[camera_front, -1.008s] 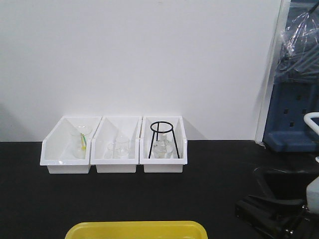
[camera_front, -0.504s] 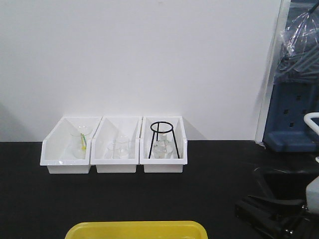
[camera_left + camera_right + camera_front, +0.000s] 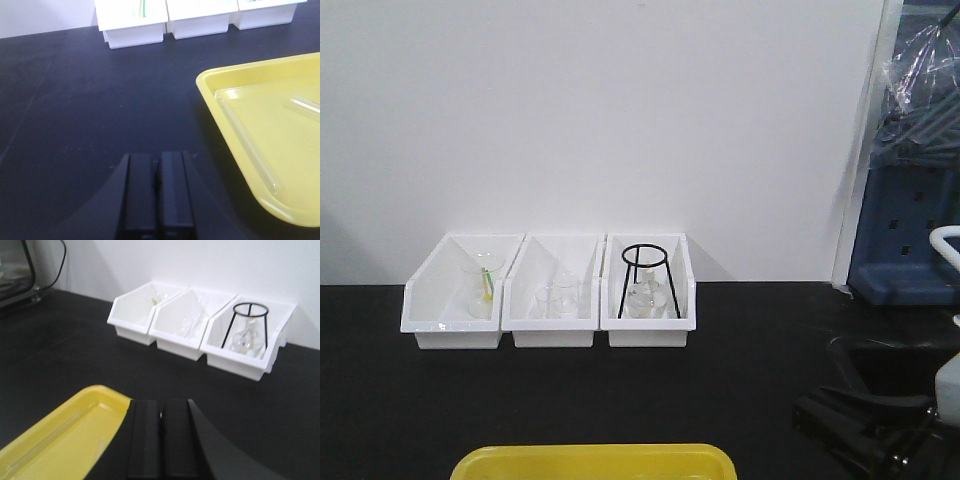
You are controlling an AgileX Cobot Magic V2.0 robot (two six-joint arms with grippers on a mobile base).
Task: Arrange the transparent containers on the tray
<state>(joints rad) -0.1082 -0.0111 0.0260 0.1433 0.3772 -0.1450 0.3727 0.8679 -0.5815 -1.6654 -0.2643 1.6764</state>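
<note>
The yellow tray fills the right of the left wrist view. Two transparent containers lie in it: a long clear tube along its left inner wall and another tube at the right edge. My left gripper hovers over the black table just left of the tray, shut and empty. My right gripper is shut too, with nothing in it, beside the tray's right corner. In the front view only the tray's far rim shows at the bottom.
Three white bins stand in a row against the back wall. They hold a beaker, more glassware, and a flask under a black wire tripod. My right arm sits at the bottom right. Blue equipment stands far right.
The right arm at the bottom right of the front view has shifted slightly. The bins and tray have not moved.
</note>
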